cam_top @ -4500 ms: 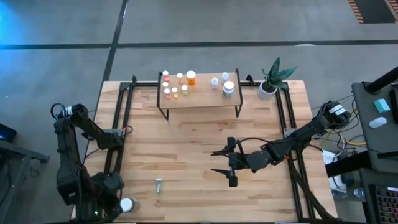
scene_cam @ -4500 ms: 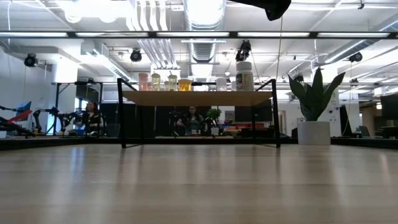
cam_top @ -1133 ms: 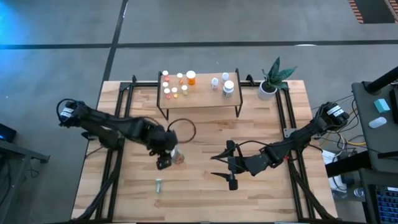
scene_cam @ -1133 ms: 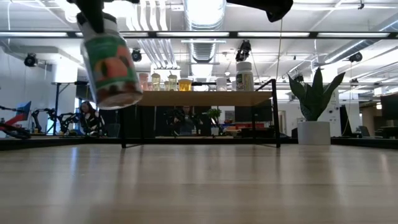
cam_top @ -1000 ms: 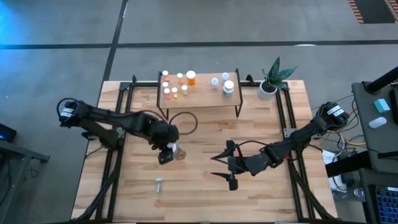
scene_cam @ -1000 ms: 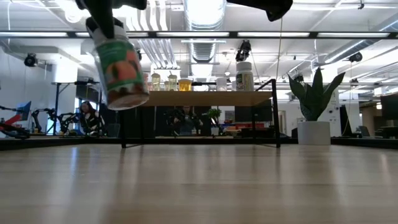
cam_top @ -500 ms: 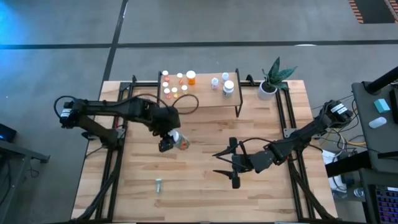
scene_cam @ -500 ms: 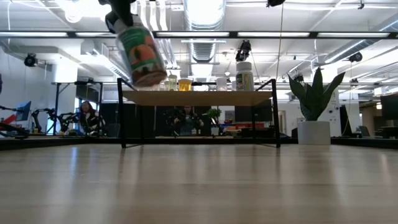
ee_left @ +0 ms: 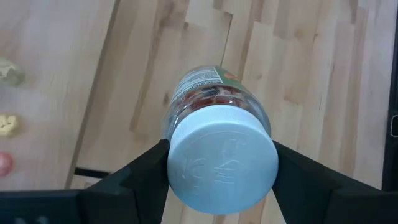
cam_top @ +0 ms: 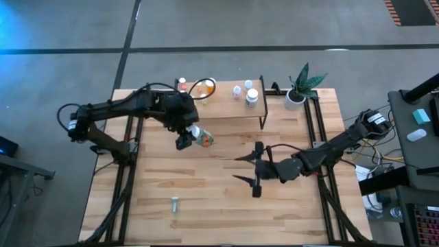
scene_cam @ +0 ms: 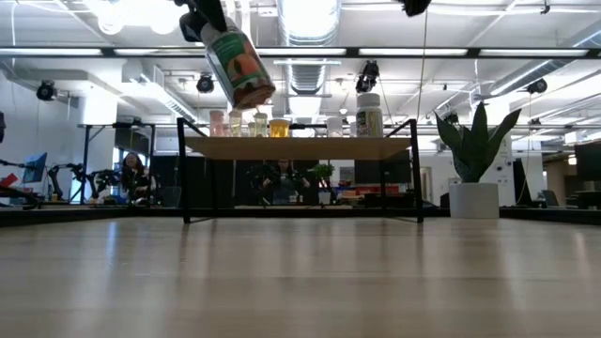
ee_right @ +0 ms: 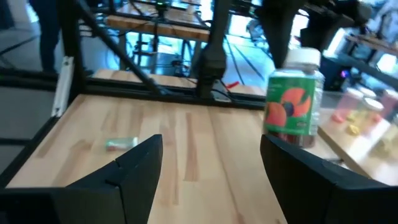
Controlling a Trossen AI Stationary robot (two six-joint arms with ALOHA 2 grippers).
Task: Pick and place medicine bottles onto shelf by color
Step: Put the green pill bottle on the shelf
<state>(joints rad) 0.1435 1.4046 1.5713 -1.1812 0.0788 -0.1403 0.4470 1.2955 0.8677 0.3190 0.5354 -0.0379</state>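
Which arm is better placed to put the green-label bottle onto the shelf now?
The left: its hand already holds the green-label bottle just before the shelf. The right hand is open at mid-table.

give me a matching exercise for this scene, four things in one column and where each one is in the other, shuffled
Things:
1. green-labelled bottle
2. small vial
3. potted plant
4. right tool

Places or states:
A. lying on the table near its front edge
B. open, holding nothing, over the middle of the table
C. held in the air by the left tool, in front of the shelf
D. standing at the table's far right corner, beside the shelf

Pairs: 1-C, 2-A, 3-D, 4-B
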